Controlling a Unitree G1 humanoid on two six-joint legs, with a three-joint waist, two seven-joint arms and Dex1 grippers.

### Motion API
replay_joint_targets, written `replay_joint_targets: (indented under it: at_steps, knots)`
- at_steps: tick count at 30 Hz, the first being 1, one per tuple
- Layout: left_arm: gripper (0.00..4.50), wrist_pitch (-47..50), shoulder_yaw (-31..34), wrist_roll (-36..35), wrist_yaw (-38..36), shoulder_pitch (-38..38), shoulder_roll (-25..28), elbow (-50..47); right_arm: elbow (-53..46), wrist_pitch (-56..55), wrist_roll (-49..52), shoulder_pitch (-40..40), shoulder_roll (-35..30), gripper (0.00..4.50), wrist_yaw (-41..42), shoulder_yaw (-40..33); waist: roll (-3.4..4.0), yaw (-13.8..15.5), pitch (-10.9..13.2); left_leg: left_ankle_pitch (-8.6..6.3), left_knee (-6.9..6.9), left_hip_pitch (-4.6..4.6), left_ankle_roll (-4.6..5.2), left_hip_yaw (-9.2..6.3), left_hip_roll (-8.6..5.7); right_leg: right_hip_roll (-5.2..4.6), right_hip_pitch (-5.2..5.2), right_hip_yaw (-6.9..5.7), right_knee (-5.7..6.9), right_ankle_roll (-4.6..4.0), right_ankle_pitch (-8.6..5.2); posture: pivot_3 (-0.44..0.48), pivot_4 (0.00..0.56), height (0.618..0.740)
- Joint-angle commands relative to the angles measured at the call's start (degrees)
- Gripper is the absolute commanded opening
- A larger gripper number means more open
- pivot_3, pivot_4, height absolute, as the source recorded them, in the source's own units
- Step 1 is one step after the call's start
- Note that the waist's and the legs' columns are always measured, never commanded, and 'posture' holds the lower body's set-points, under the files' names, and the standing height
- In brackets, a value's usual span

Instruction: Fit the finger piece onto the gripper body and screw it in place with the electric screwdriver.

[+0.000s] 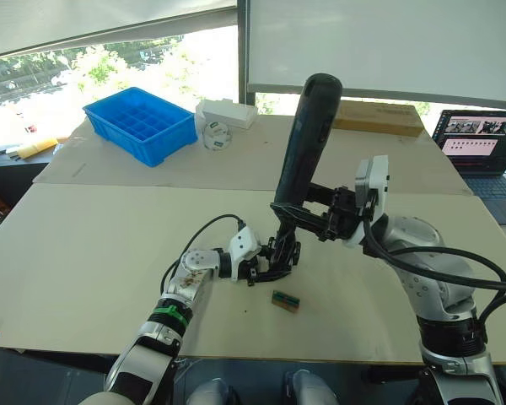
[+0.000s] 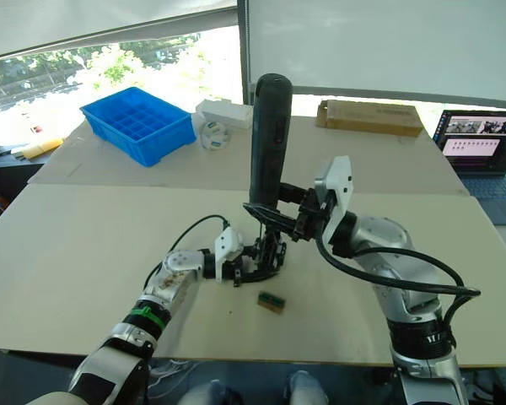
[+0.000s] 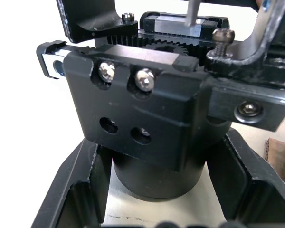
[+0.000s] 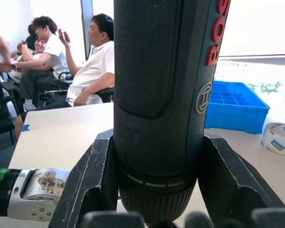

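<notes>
Here my left gripper point(image 1: 274, 263) has its jaws closed around the gripper body point(image 3: 152, 123), standing near the bench's front edge. My right gripper point(image 4: 156, 190) clamps the electric screwdriver point(image 1: 308, 139) upright, bit down over it.

One electric screwdriver point(image 1: 308, 139); one gripper body point(image 3: 147, 118); one small green-and-tan block point(image 1: 285, 301); one blue tray point(image 1: 141, 123); one roll of tape point(image 1: 215, 135); one white box point(image 1: 227, 111); one cardboard box point(image 2: 370, 116); one laptop point(image 1: 481, 152); several people point(image 4: 92, 61).
</notes>
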Motion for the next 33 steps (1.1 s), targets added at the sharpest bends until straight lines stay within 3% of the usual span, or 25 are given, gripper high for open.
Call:
replay_joint_targets:
  at_steps: [1,33]
  knots:
    - [2.36,1.0,-1.4,0.6,-0.8,2.0,-0.3,1.0,-2.7,0.4,2.5,-0.5,-1.1,1.92,0.4,-2.2,0.00,0.0,0.0,0.00,0.00,0.00,0.00,0.00,0.00,0.00,0.00,0.00,0.00,0.00,0.00,0.000,0.150,0.740]
    - [2.36,1.2,-1.4,0.6,-0.6,2.2,-0.2,0.9,-2.5,0.6,4.0,0.6,-2.5,1.92,0.0,-2.0,0.01,0.0,0.0,-0.01,0.00,0.01,0.01,-0.02,0.00,-0.04,0.01,0.00,0.00,0.00,0.00,0.000,0.150,0.740]
